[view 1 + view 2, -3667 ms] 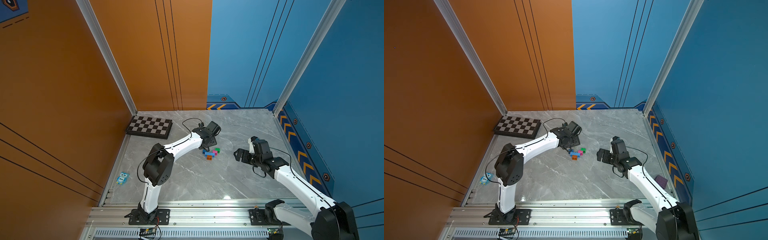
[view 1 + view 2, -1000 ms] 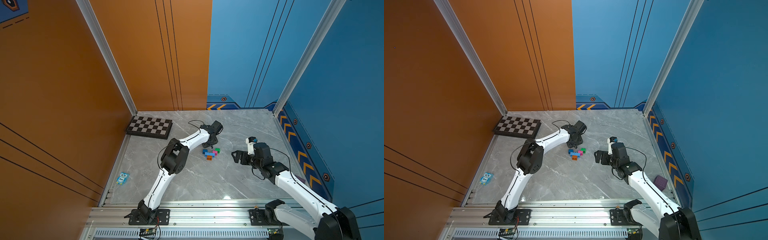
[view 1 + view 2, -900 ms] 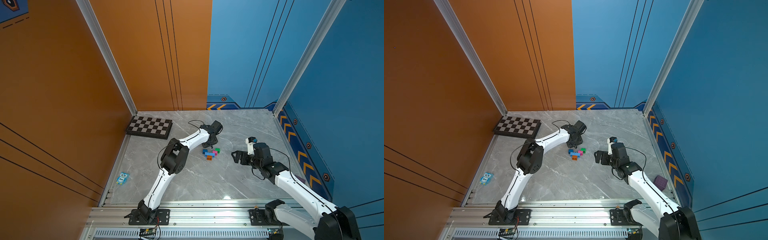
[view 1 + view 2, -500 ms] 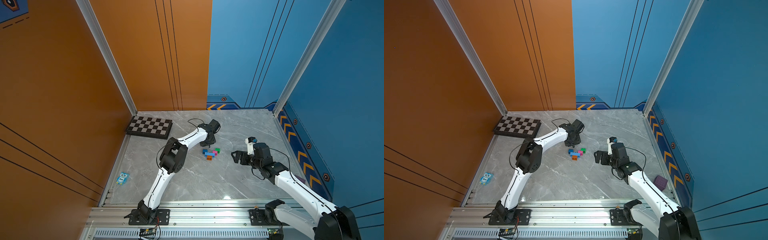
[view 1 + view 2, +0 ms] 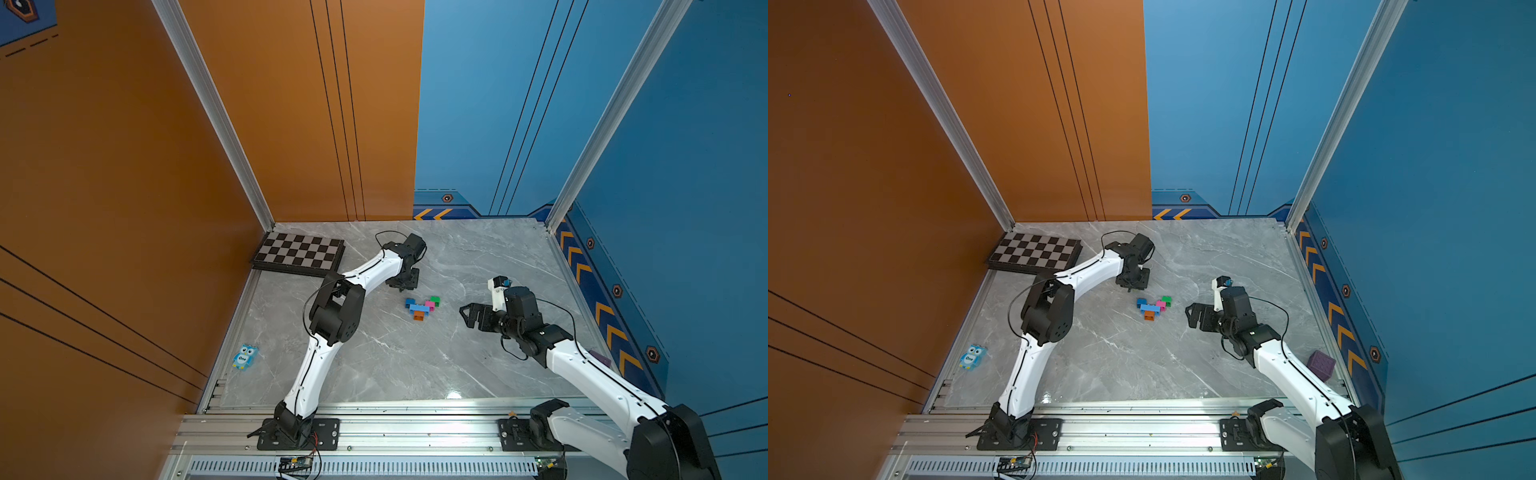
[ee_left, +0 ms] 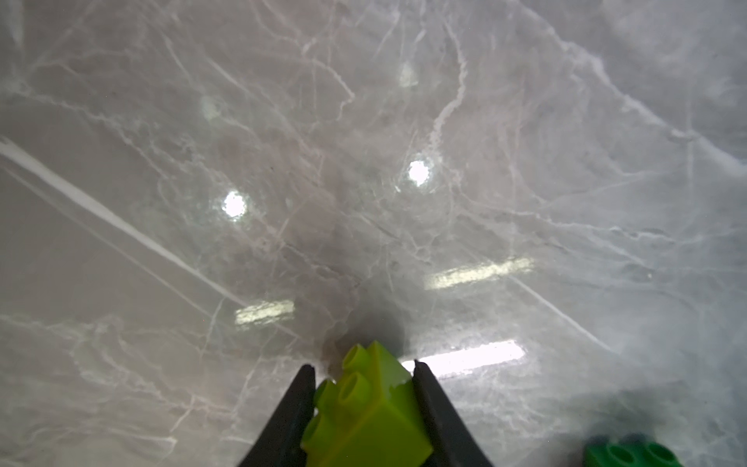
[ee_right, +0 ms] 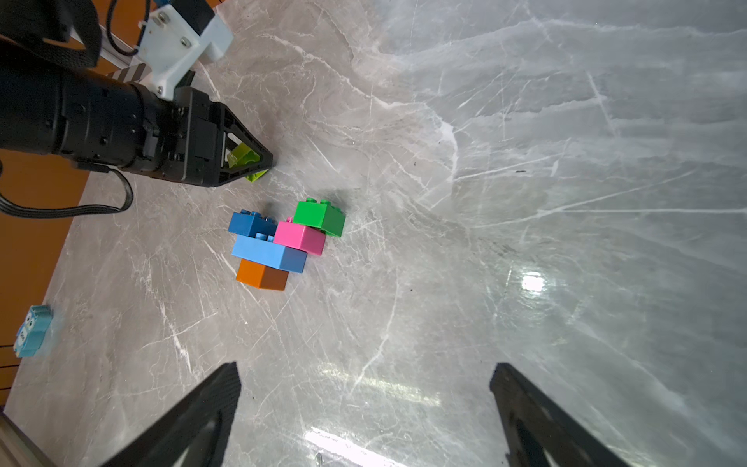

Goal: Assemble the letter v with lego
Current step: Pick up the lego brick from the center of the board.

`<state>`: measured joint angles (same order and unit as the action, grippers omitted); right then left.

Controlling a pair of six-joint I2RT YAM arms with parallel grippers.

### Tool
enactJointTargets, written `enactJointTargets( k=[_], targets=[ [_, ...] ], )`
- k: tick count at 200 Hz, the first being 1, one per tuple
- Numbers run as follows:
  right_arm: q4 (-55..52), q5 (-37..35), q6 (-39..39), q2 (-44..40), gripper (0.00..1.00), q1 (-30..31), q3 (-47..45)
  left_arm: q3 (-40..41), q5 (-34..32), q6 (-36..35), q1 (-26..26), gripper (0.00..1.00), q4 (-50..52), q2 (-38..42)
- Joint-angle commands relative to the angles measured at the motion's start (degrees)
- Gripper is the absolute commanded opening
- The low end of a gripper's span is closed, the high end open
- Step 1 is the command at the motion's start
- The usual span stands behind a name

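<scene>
Clamping a lime green brick (image 6: 364,416) in the left gripper (image 6: 364,366), low by the marble table (image 7: 525,161), just beside the letter v (image 7: 279,242) lying flat. Holding the right gripper (image 7: 366,368) spread wide, empty, near it.

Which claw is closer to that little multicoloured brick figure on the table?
Left. The left gripper, clamping a lime green brick, sits beside the brick figure; the open right gripper hovers farther off on its other side.

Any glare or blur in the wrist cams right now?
Left wrist view: lamp glare on the table, lime brick sharp, green brick at the frame edge soft. Right wrist view: several glare patches on the table, letter v crisp.
</scene>
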<state>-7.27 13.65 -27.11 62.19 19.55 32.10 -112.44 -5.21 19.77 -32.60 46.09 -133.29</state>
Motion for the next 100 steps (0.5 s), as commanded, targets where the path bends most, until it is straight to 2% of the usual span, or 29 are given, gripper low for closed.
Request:
enactJointTargets(
  k=[1, 17, 56, 100],
  targets=[
    [2.7, 4.7, -5.6, 1.9, 0.97, 0.7, -2.0, 1.1, 3.2, -13.3, 0.5, 0.32, 1.4, 3.1],
    [3.4, 4.4, -8.7, 2.8, 0.93, 2.6, -3.2, 1.5, 4.2, -17.9, 0.8, 0.32, 1.4, 3.0],
    [2.8, -4.1, -17.0, 5.6, 0.8, 10.2, -3.7, 1.8, 5.3, -23.2, 1.1, 0.3, 1.2, 1.4],
    [3.5, -11.3, -23.6, 14.6, 0.69, 19.6, 0.7, 2.4, 7.6, -27.2, 1.6, 0.3, 0.8, 0.2]
  ],
)
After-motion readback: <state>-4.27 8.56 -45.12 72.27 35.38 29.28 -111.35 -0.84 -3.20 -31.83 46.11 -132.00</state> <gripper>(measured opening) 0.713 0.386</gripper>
